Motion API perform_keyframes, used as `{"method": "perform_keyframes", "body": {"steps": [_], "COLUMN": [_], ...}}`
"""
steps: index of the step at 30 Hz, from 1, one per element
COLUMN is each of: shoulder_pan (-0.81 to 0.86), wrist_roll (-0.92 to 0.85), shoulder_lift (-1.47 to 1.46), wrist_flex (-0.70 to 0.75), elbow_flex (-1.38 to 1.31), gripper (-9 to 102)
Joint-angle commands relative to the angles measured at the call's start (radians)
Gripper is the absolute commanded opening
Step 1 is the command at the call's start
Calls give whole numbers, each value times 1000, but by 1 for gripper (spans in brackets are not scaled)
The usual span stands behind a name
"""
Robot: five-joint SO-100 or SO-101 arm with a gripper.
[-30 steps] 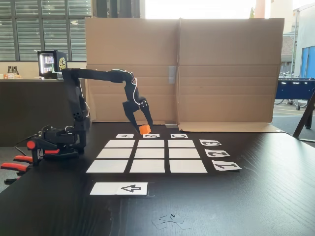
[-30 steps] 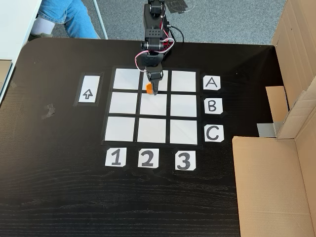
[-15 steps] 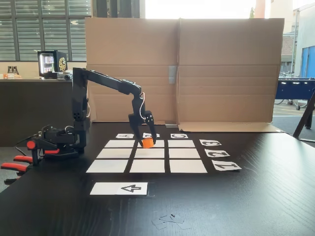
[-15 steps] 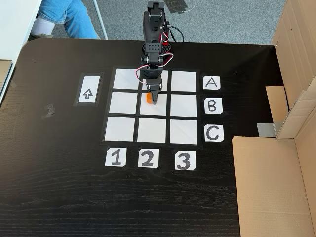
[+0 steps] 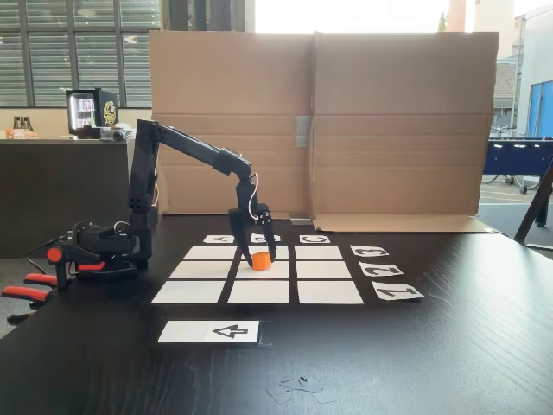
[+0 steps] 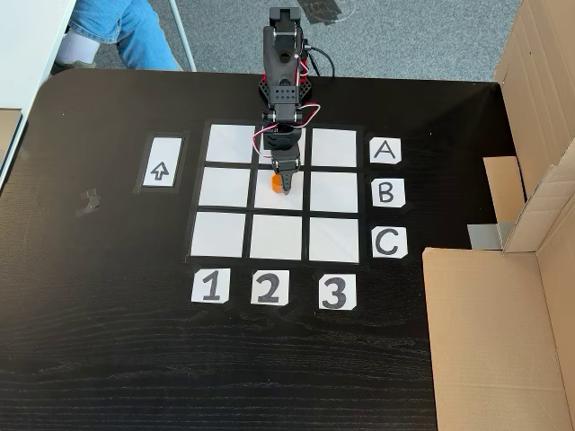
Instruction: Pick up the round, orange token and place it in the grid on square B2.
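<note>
Orange token (image 5: 260, 260), white grid (image 6: 223, 188)

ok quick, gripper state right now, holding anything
Gripper: jaws closed on the orange token, held low over square B2 of the grid.

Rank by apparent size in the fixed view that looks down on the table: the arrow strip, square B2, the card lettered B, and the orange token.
Largest to smallest:
1. square B2, partly covered by the arm
2. arrow strip, narrower
3. card lettered B
4. token, smallest, between the gripper's fingers
</note>
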Motion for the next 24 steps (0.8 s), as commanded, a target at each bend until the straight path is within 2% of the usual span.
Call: {"method": "perform_keyframes", "body": {"steps": [1, 3, 5, 10, 17, 24], "shoulder_pan": [-5, 8, 21, 43, 89, 235], "wrist_roll": [11, 28, 41, 78, 86, 80], "shoulder_lift": [5, 11, 17, 29, 192, 578], "wrist_flex": [-11, 2, -6, -32, -193, -360], "elbow_flex": [-3, 11, 25, 55, 202, 420], "gripper": [2, 29, 47, 78, 87, 91]}}
